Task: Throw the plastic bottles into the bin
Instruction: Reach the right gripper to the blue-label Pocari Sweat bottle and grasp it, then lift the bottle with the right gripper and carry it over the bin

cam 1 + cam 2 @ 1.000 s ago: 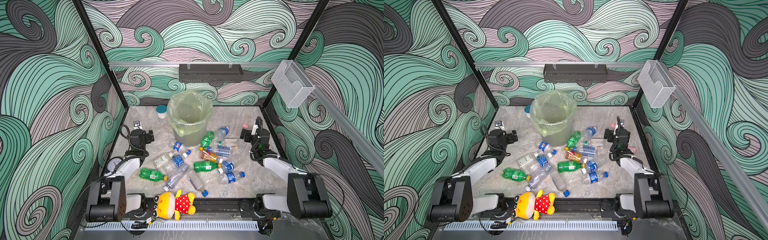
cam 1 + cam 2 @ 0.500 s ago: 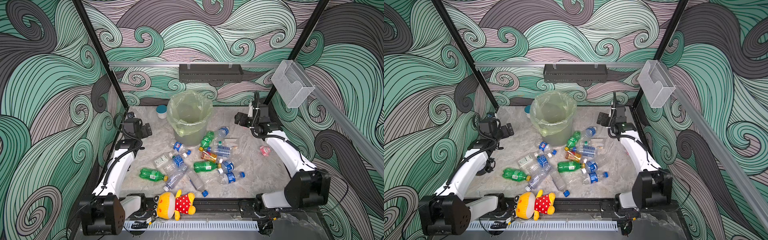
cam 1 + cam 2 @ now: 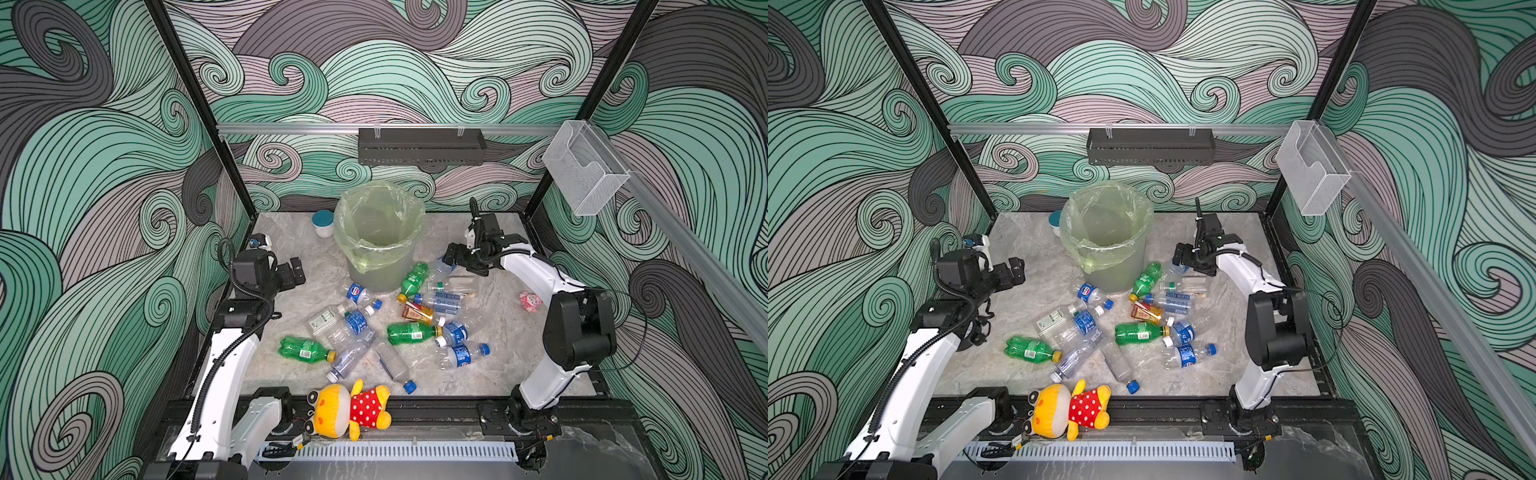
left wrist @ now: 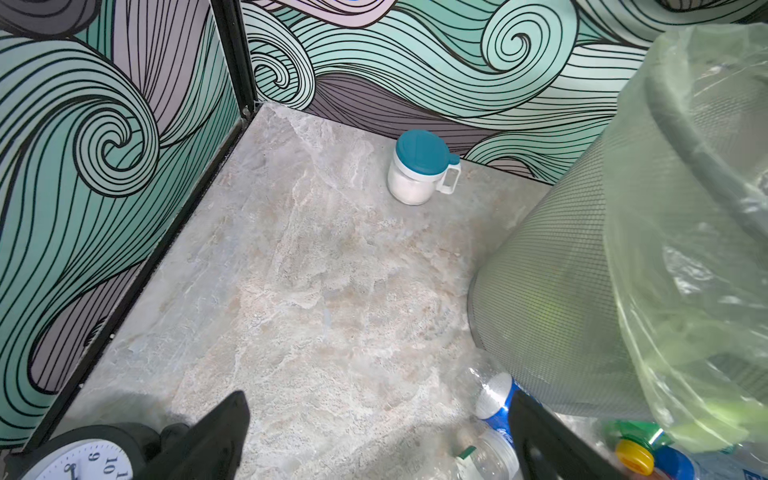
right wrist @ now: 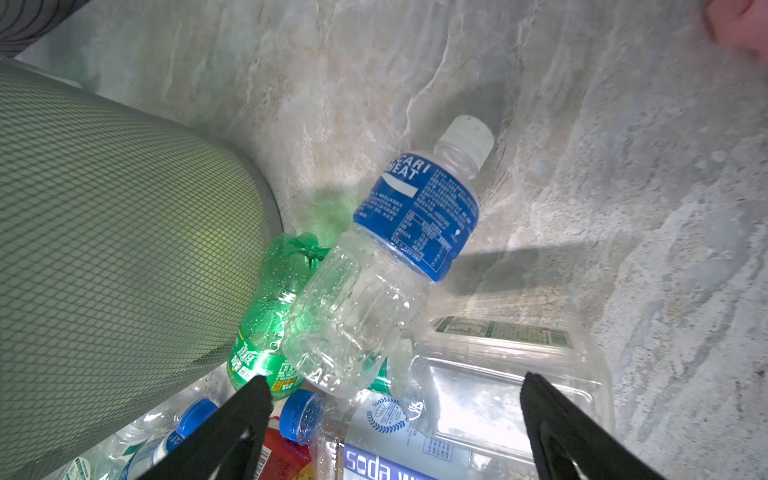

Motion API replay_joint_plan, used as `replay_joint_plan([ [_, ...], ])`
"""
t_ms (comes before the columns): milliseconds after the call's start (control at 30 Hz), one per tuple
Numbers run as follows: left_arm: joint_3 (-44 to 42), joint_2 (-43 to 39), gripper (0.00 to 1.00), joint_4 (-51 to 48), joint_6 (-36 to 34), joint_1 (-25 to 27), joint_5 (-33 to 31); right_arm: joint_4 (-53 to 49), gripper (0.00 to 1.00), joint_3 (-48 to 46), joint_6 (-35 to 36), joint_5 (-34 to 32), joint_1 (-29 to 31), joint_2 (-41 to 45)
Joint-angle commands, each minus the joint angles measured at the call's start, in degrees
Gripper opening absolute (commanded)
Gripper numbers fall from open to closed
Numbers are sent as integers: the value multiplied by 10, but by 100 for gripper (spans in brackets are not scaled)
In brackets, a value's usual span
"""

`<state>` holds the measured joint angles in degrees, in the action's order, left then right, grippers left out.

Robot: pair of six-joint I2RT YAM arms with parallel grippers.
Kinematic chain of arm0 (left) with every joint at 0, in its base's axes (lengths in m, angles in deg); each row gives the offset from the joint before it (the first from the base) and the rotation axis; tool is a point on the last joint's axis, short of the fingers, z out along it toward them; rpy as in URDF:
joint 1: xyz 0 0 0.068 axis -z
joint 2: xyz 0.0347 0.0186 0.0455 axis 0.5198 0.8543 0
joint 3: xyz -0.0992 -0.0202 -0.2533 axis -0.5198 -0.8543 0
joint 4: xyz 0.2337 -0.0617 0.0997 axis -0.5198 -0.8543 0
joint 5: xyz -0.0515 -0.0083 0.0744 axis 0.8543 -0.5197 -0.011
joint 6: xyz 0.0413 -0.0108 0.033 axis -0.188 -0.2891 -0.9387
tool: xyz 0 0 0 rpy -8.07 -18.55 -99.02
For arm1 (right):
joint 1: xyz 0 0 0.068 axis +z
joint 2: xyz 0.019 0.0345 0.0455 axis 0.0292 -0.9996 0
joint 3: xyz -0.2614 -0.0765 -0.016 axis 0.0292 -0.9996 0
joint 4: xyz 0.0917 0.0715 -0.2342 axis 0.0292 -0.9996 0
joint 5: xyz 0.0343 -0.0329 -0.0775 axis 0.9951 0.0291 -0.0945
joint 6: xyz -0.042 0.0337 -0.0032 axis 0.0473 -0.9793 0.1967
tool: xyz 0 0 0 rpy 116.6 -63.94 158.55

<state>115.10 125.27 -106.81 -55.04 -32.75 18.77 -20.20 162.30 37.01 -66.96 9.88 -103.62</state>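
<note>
The bin [image 3: 380, 237], a grey mesh bucket lined with a pale green bag, stands at the back middle in both top views. Several plastic bottles [image 3: 411, 332] lie scattered in front of it. My right gripper [image 3: 453, 255] hangs open just right of the bin. In the right wrist view, a clear blue-labelled, white-capped bottle [image 5: 395, 257] lies beyond the right gripper [image 5: 395, 378], leaning on a green bottle [image 5: 270, 324]. My left gripper [image 3: 297, 270] is open and empty, left of the bin. In the left wrist view, a blue-labelled bottle [image 4: 496, 405] shows past one of its fingers [image 4: 536, 440].
A white jar with a teal lid [image 4: 419, 166] stands by the back wall, left of the bin. A clock [image 4: 83, 457] sits near the left arm. A small pink toy [image 3: 530, 301] lies at the right. A yellow plush doll [image 3: 351, 409] rests on the front edge.
The left gripper has risen. The right gripper has since come down and left over the bottles beside the bin. No bottle has moved.
</note>
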Motion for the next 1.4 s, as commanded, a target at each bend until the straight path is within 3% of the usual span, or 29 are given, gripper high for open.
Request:
replay_joint_plan([
  [0,-14,-12,99,-16,9,-3,27,35,95,4,-31,23,4,-10],
  [667,-31,-23,99,-3,22,-4,5,61,86,85,-91,27,5,-147],
  [1100,-32,-32,99,-4,22,-5,-13,55,84,90,-96,48,5,-177],
  [1367,-33,-37,99,-5,21,-5,-18,61,74,89,-98,58,4,-185],
])
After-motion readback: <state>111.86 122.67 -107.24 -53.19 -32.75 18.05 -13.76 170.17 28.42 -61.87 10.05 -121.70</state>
